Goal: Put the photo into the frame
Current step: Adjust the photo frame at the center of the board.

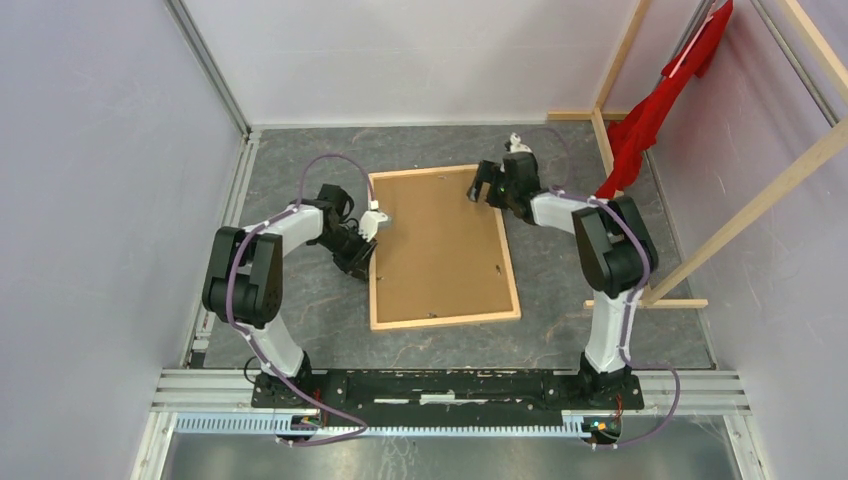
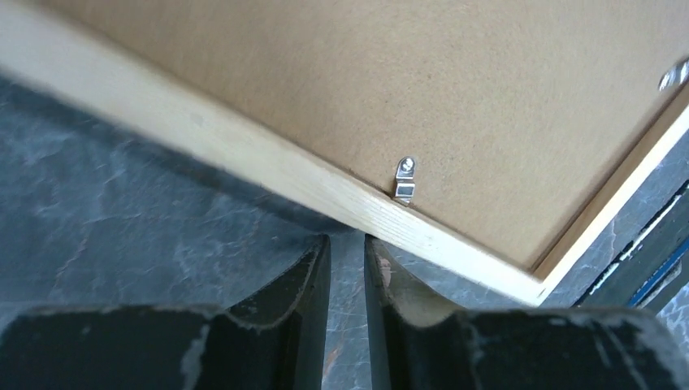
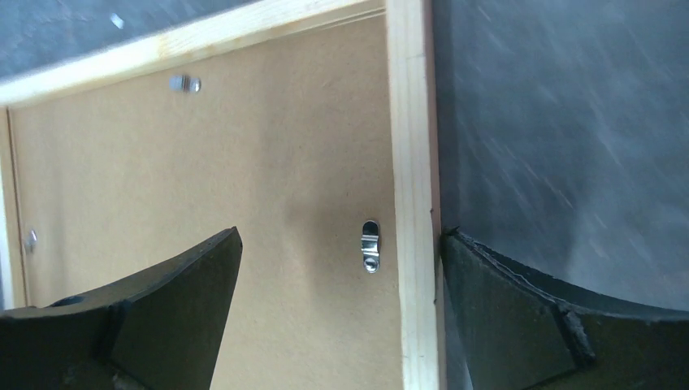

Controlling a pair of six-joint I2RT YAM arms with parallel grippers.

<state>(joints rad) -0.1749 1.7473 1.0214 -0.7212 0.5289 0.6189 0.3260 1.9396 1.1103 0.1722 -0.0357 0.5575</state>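
The frame (image 1: 445, 320) of light wood lies face down in the middle of the table, its brown backing board (image 1: 440, 245) facing up. The photo is hidden. My left gripper (image 1: 372, 225) sits low at the frame's left rail (image 2: 244, 154). Its jaws (image 2: 347, 244) stand a narrow gap apart, tips at the rail's outer edge, with only table between them. A metal clip (image 2: 405, 179) lies just beyond. My right gripper (image 1: 487, 185) is wide open near the frame's far right corner. It (image 3: 341, 234) straddles the right rail (image 3: 410, 162), one finger over the board, the other touching the rail's outer side, near another clip (image 3: 370, 244).
A red cloth (image 1: 650, 120) hangs at the back right on a rack of long wooden beams (image 1: 760, 200), whose foot lies on the table right of my right arm. Pale walls close in the left and back. A metal rail (image 1: 450, 385) carries both arm bases.
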